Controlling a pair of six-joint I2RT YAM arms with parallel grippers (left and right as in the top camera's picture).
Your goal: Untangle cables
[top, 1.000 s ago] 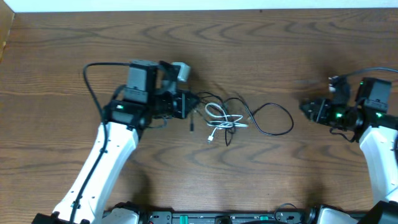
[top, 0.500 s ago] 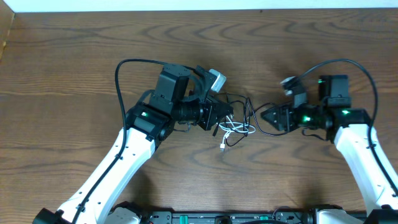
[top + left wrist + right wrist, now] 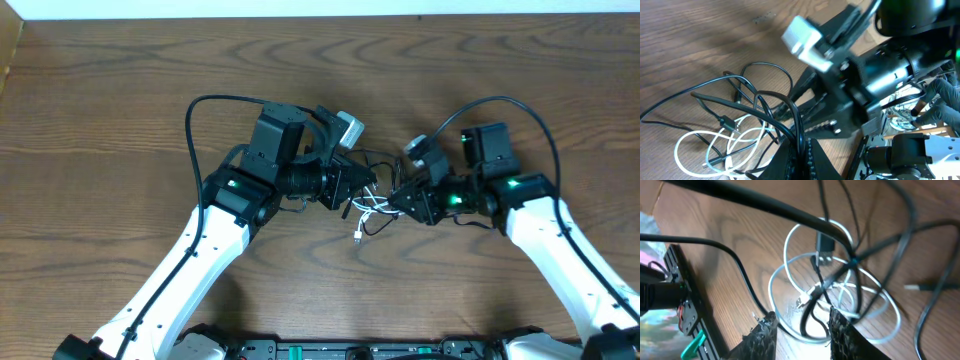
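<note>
Soft, even light from above covers the wooden table [image 3: 100, 110], with faint, short shadows. The overhead view is sharp around the white cable [image 3: 375, 205]. In the left wrist view, the right arm [image 3: 890, 70] beyond the white cable is blurred. In the right wrist view, glare whitens the table just below the white cable, and a black cable [image 3: 765, 207] above it is out of focus.

Cables [image 3: 378, 203] bunched mid-desk [image 3: 100, 110] — left end effector [image 3: 362, 192] on left-edge side, right end effector [image 3: 398, 197] on right-edge side.
</note>
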